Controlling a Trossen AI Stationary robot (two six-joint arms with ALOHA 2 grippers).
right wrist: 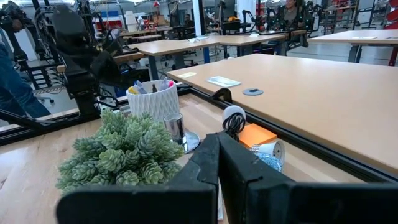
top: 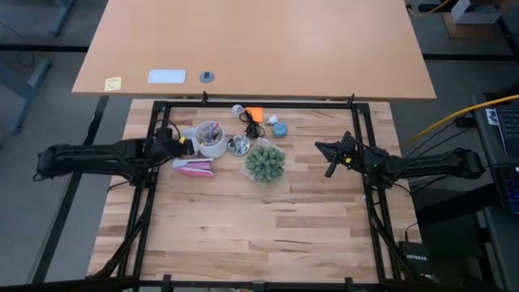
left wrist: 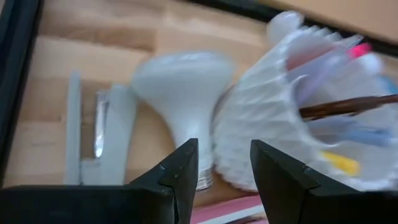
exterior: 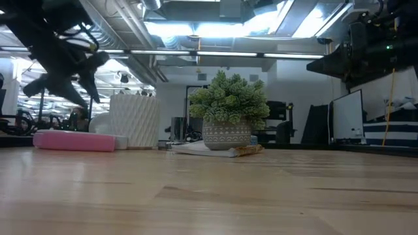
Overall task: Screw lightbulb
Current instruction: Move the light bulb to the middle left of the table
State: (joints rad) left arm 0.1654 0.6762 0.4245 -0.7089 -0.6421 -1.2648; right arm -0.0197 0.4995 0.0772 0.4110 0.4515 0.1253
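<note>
From overhead I can barely find the lightbulb: the left gripper and its arm cover most of that spot beside the white ribbed cup of pens. In the low view only a sliver of the bulb's white globe shows, behind the flat pink case and against the cup; its base is hidden there. The left wrist view is blurred but gives me the most: the small white frosted globe lightbulb with a silver-grey metal screw base lies on its side on the light wood table, just beside the cup, screw base pointing toward the camera and partly cut off behind one finger. A grey stapler-like thing lies on the bulb's other side; I can't tell exactly what it is.

Left gripper: fingers parted, nothing between them, hovering over the bulb's base end and the cup edge. I see no contact with either.

Right gripper: fingers pressed together, empty, off the table, well apart from the bulb, on the far side of the green spiky plant in a patterned grey pot.
</note>
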